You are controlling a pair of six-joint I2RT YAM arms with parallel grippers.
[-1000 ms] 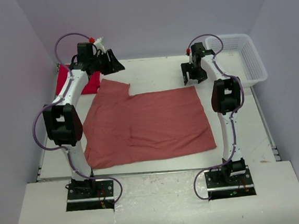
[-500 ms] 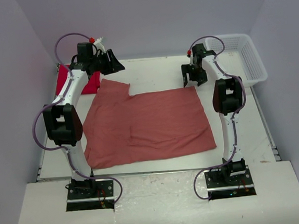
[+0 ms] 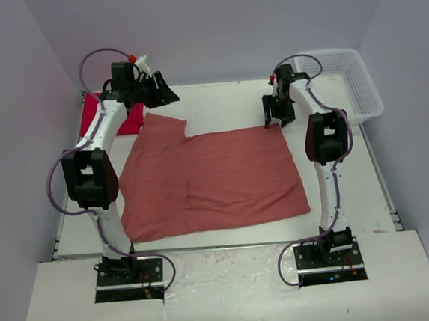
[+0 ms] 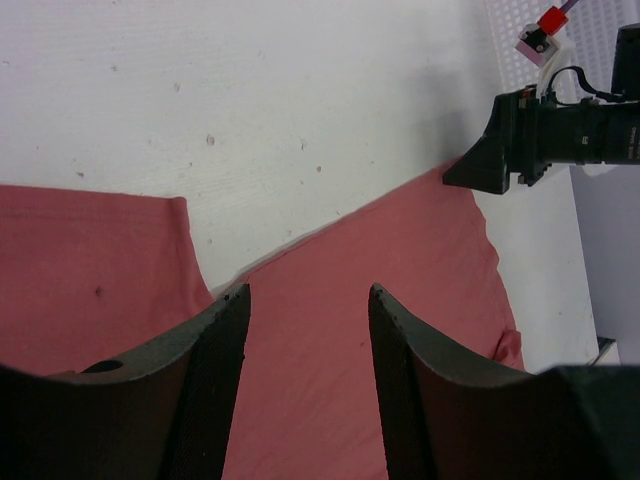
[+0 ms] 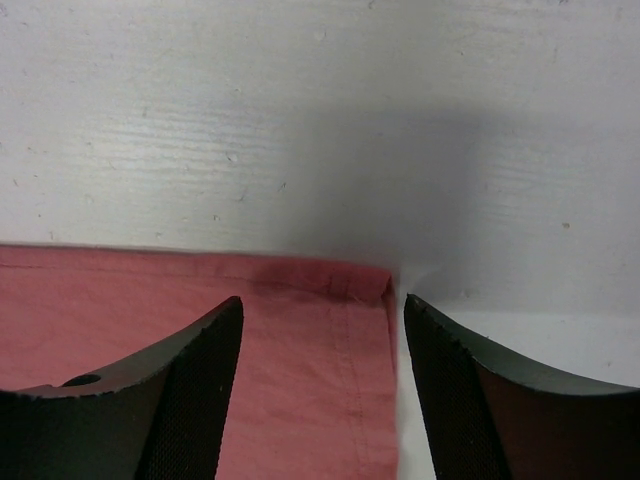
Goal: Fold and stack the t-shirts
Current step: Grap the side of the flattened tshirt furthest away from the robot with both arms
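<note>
Right wrist view: my right gripper (image 5: 322,302), jaws apart, sits directly over the far-right corner of the salmon-pink t-shirt (image 5: 120,290), which spreads left and toward the near edge of the table (image 5: 300,100). My left gripper (image 4: 307,292), open too, hovers over its far-left sleeve.

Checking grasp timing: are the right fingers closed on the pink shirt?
No, the right fingers stand open; a corner of the pink shirt shows between them.

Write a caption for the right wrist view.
Open right gripper over a corner of the salmon-pink t-shirt on the white table.
</note>
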